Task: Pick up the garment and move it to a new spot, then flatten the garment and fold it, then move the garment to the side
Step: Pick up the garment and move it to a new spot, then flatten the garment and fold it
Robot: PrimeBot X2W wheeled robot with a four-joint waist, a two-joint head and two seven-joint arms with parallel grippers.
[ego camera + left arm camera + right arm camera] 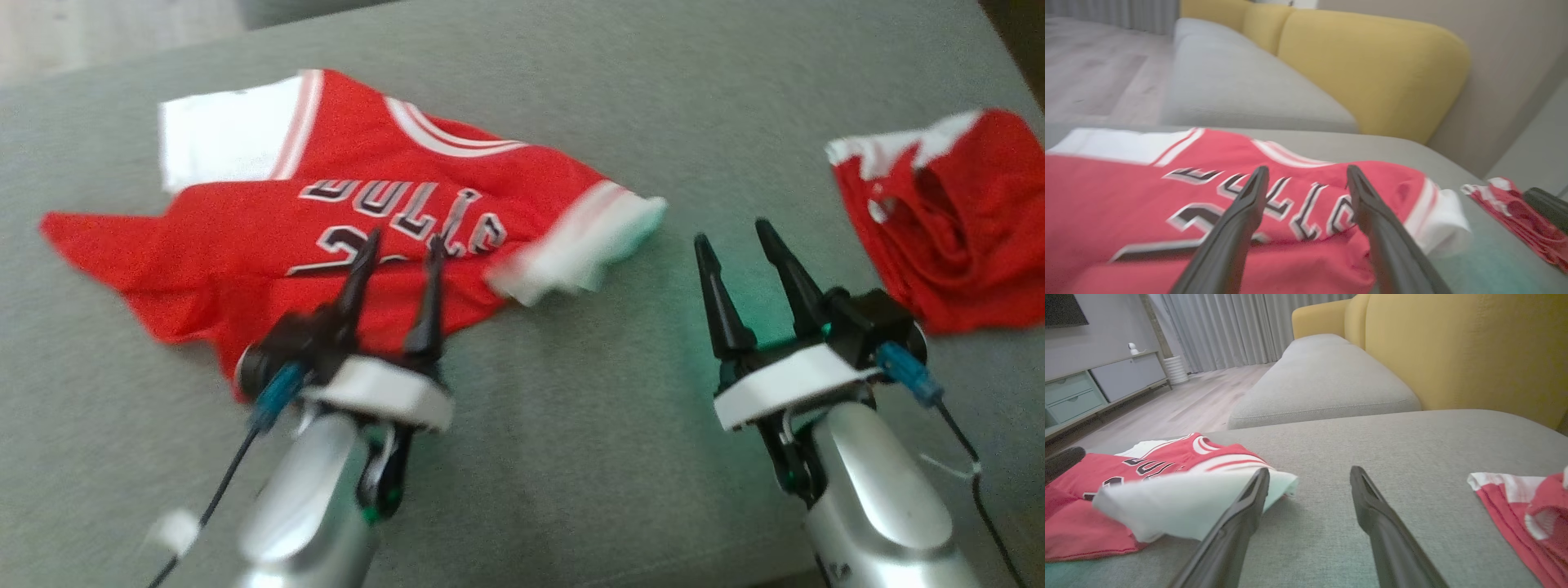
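The garment, a red jersey (245,237) with white sleeves and black lettering, lies spread but wrinkled on the grey cushion (571,457). My left gripper (404,241) hovers over its lower middle, jaws open, nothing between them. In the left wrist view the left gripper (1307,169) points across the jersey's (1126,196) lettering. My right gripper (733,233) stands open over bare cushion, just right of the jersey's white sleeve (588,237). The right wrist view has the right gripper (1310,470) beside that sleeve (1180,502).
A second red and white garment (955,220) lies crumpled at the cushion's right edge, close to my right wrist. Beyond are another grey seat (1323,379) and a yellow backrest (1453,347). Wooden floor (1180,404) lies past the cushion's left edge.
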